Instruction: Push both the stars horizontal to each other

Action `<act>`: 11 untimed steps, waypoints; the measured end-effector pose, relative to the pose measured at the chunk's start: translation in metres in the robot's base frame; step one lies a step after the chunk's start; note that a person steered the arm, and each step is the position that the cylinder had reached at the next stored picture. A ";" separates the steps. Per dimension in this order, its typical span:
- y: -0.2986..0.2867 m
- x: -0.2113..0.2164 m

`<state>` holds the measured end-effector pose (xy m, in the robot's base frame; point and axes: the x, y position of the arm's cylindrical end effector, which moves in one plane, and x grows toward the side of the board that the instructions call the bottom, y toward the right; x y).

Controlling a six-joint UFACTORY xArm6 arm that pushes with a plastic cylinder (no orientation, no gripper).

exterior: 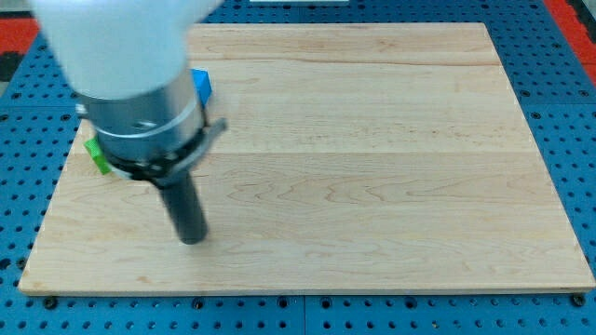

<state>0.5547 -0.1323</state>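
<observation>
My tip [192,238] rests on the wooden board [372,167] at the view's lower left. A green block [97,154] peeks out at the left from behind the arm's body; its shape is mostly hidden. A blue block [202,85] shows partly at the arm's upper right; its shape cannot be made out. Both blocks lie above my tip in the view, apart from it. The arm's white and grey body hides whatever else sits at the board's upper left.
The board lies on a blue perforated table [559,93]. The board's left edge [56,186] runs near the green block. A red patch [573,14] shows at the view's top right corner.
</observation>
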 end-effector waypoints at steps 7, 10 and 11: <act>-0.067 -0.128; 0.006 -0.144; -0.026 -0.167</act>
